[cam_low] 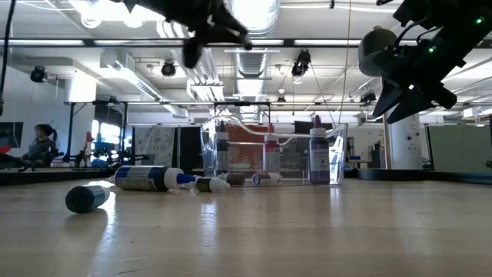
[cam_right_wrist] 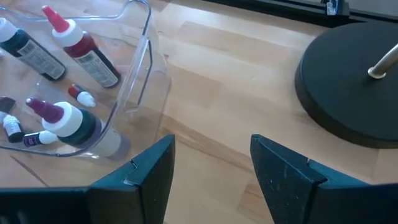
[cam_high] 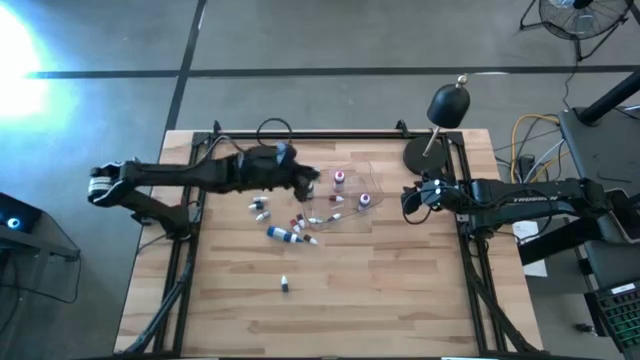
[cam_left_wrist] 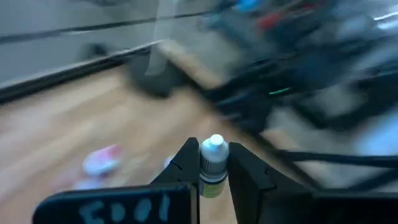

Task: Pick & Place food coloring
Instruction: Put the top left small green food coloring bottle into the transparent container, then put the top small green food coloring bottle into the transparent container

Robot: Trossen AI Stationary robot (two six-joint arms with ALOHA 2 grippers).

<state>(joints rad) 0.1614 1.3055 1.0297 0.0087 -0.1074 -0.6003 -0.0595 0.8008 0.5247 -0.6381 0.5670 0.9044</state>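
Note:
Small food coloring bottles lie on their sides on the wood left of and before a clear plastic tray point(cam_high: 350, 200): a blue one point(cam_high: 283, 234), whitish ones point(cam_high: 261, 207) and a lone one point(cam_high: 285, 285) nearer me. Three stand upright in the tray point(cam_low: 317, 154), and more lie inside it point(cam_right_wrist: 74, 93). My left gripper point(cam_high: 308, 180) is high over the tray's left edge, shut on one white-capped bottle point(cam_left_wrist: 213, 171). My right gripper point(cam_right_wrist: 211, 168) is open, raised off the table between the tray's right wall and the lamp base. My left gripper pinches the small bottle by its body just below the cap point(cam_left_wrist: 213, 177), one finger point(cam_left_wrist: 245, 168) on each side. The bottle stands across the fingers, and its white cap point(cam_left_wrist: 215, 146) sticks up between their free ends. It is lifted clear, high above the table.
A black lamp with a round base point(cam_high: 422, 155) and dome head point(cam_high: 448, 103) stands at the far right corner, close behind my right gripper. Black rails point(cam_high: 300, 135) edge the table. Bare wood spreads across the near half point(cam_high: 380, 300).

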